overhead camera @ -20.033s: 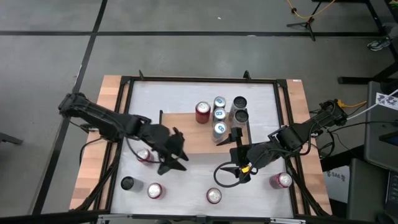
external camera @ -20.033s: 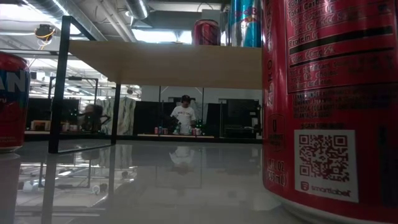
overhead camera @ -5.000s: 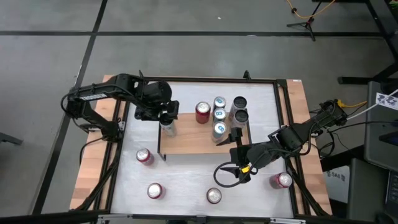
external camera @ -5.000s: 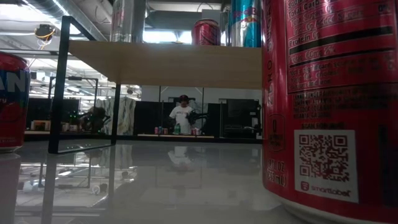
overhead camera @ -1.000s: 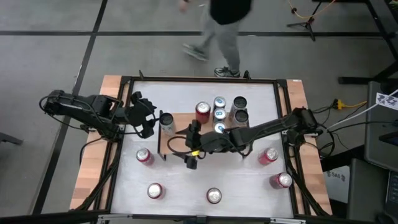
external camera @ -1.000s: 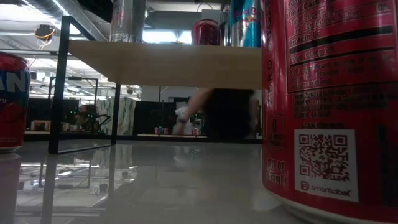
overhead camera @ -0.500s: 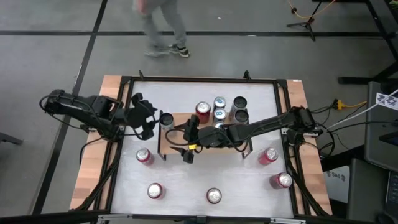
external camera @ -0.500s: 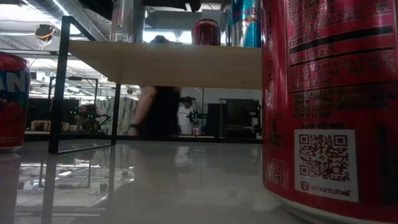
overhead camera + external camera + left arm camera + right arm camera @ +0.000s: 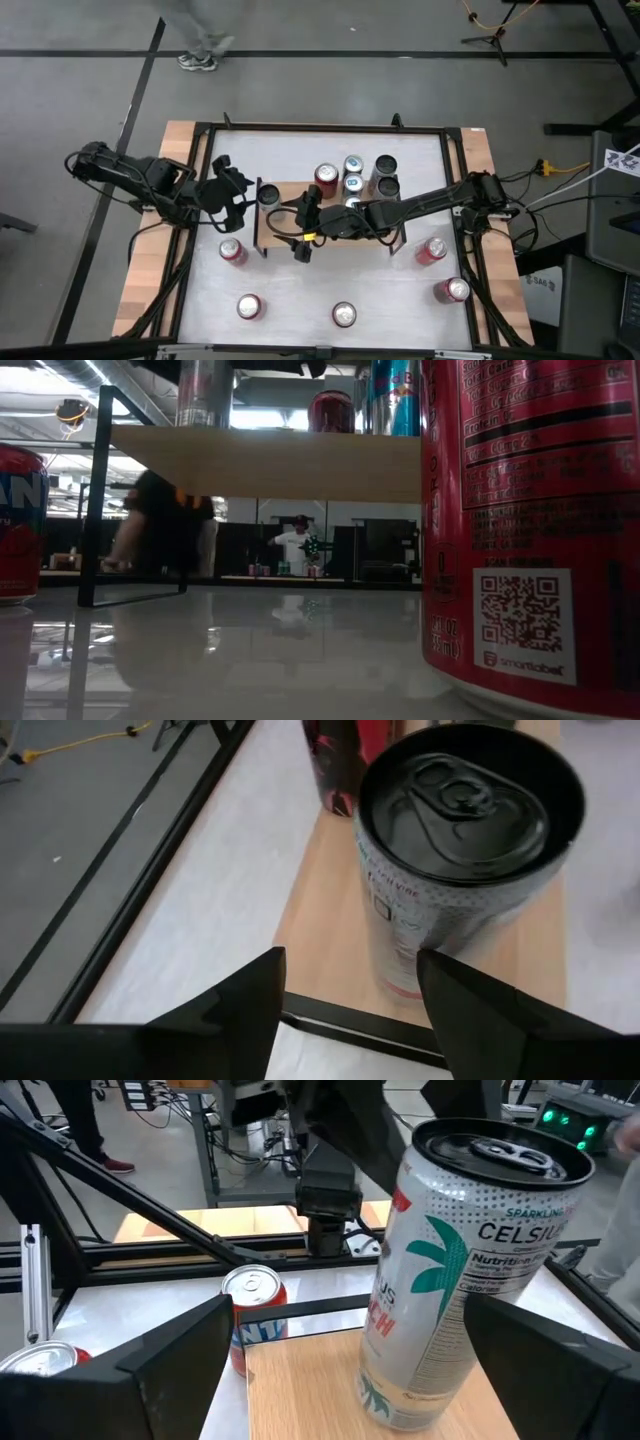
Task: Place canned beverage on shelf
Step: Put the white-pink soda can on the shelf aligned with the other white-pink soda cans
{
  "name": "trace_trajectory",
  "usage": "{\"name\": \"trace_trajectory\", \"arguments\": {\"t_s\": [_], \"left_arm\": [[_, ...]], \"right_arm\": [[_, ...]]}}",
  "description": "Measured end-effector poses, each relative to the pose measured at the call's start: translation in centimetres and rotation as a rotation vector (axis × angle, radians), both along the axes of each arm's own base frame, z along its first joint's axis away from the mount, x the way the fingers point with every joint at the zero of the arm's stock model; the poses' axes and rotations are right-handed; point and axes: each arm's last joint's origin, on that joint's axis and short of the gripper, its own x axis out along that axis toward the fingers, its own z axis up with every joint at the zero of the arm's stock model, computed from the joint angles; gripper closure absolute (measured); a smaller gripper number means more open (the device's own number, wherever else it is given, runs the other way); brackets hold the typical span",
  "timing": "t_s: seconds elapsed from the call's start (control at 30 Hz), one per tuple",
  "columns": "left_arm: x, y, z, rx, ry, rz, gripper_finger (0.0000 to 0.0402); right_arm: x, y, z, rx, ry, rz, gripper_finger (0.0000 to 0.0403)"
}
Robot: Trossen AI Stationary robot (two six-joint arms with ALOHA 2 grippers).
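Your right end effector (image 9: 300, 213) hangs over the shelf's (image 9: 330, 230) left part, fingers spread wide, holding nothing. Just ahead of it, between the two end effectors, the white can (image 9: 465, 1270) stands on the shelf's left end, apart from both. Your left end effector (image 9: 247, 195) sits on the can's other side, off the shelf's left edge, fingers (image 9: 240, 1010) parted and holding nothing. Beyond, toward the right arm's base, six more cans (image 9: 352, 182) cluster at the shelf's back. Five red cans (image 9: 233, 251) stand on the surface (image 9: 290, 300) below. Farther off, a person (image 9: 160, 535) walks behind the surface.
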Motion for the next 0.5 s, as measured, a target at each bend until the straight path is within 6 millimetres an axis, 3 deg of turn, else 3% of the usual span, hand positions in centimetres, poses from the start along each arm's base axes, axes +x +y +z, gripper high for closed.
{"name": "trace_trajectory", "arguments": {"t_s": [0.5], "left_arm": [[-0.08, -0.72, 0.07, -0.006, -0.011, -0.042, 0.0173]], "right_arm": [[-0.02, 0.08, 0.00, -0.001, 0.000, 0.000, 0.0017]]}}
